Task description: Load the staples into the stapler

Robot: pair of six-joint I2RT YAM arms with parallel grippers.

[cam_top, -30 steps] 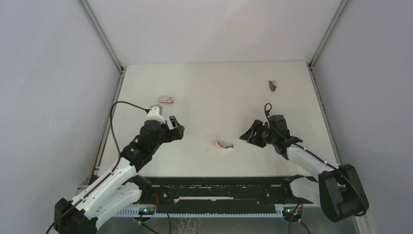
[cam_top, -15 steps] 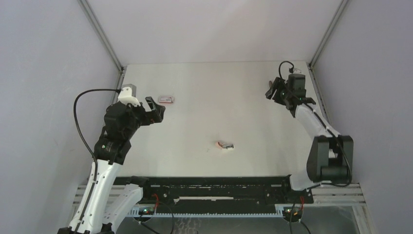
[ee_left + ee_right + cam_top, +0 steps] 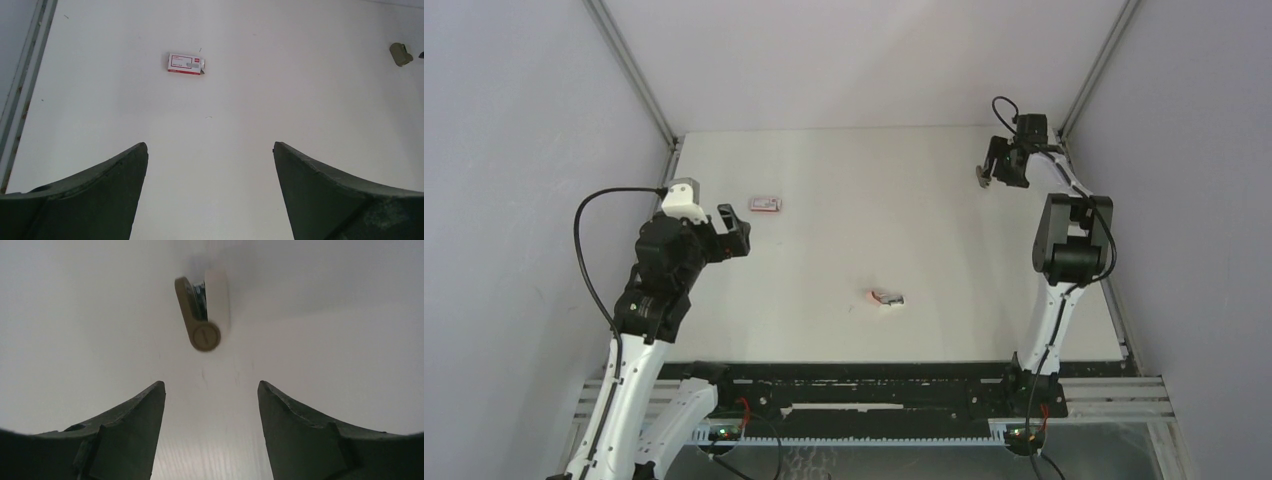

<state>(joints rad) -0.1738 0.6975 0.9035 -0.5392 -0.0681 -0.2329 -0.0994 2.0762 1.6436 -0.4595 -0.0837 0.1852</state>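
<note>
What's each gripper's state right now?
Left gripper: open, empty, staple box ahead.
Right gripper: open, empty, grey-brown tool just ahead.

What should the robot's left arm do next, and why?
Probably reach forward and down to the staple box. The left fingers are wide open, and the box lies untouched on the table ahead of them.

White table (image 3: 874, 180): staple box (image 3: 766, 204) far left, small object centre-near, brown stapler (image 3: 199, 315) far right.
</note>
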